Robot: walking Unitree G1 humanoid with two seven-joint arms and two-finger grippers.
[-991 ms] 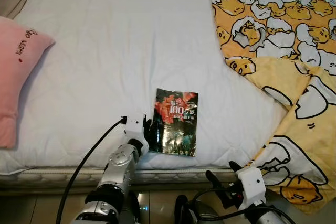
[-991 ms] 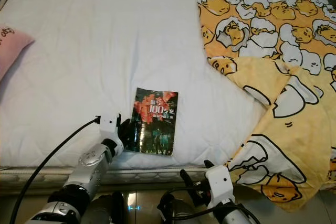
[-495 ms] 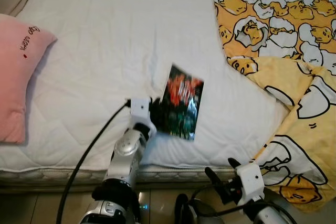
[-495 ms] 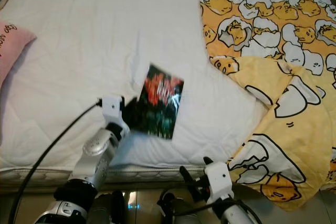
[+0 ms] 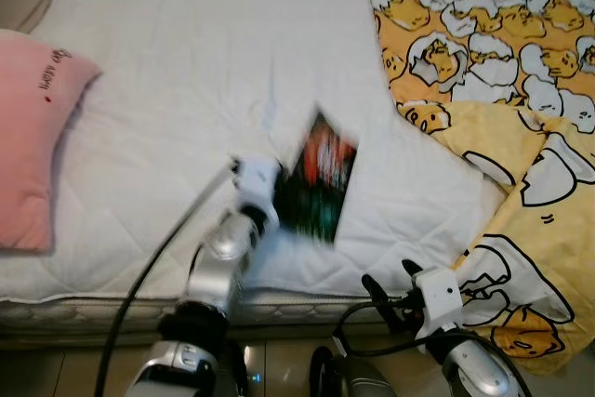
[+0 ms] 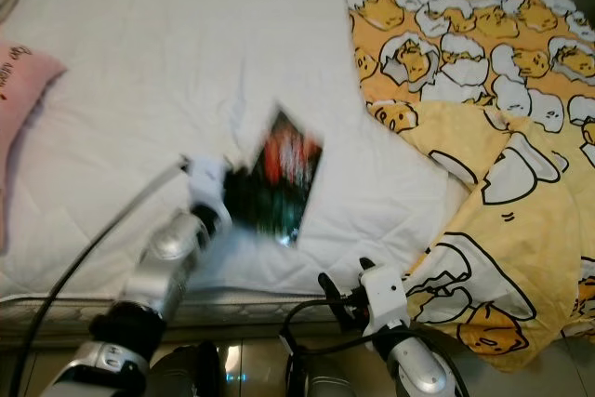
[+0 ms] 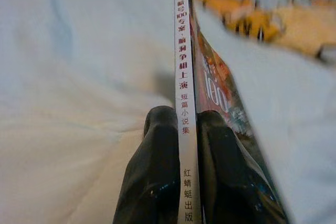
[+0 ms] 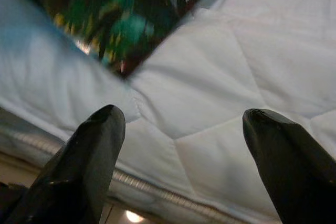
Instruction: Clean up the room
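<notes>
Book point(image 5: 318, 178): dark glossy cover with red, blurred, tilted above the white bed point(image 5: 186, 62) near its near edge, centre of scene. Left hand point(image 7: 181, 129): fingers point(image 7: 157, 145) clamped on either side of the white spine, holding the book. Right hand point(image 8: 178, 129): low at the near edge of the mattress, to the right, fingers spread wide, gripping nothing. Pink pillow point(image 5: 28, 127) far left. Yellow patterned blanket point(image 5: 493, 72) on the right, draping over the near edge.
</notes>
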